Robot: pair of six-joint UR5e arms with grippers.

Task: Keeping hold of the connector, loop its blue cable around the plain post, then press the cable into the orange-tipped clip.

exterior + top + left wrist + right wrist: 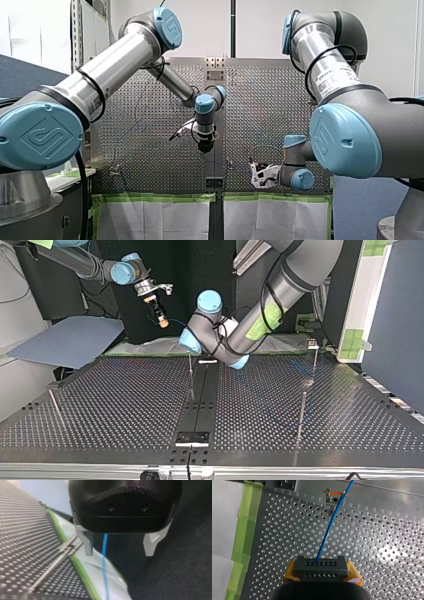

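Right pincer [322, 572] clamped on dark grey connector [321, 566]; blue cable [329, 527] runs straight ahead toward orange-tipped clip [331, 501]. Left pincer [118, 552] open, probably straddling cable.

A robotics lab is showing here: my left arm [115, 62] and my right arm [330, 70], both industrial, are reaching over a perforated metal counter [125, 405], green tape [155, 198] is edging white sheeting [155, 220], and a blue partition panel [395, 330] is closing off one side.
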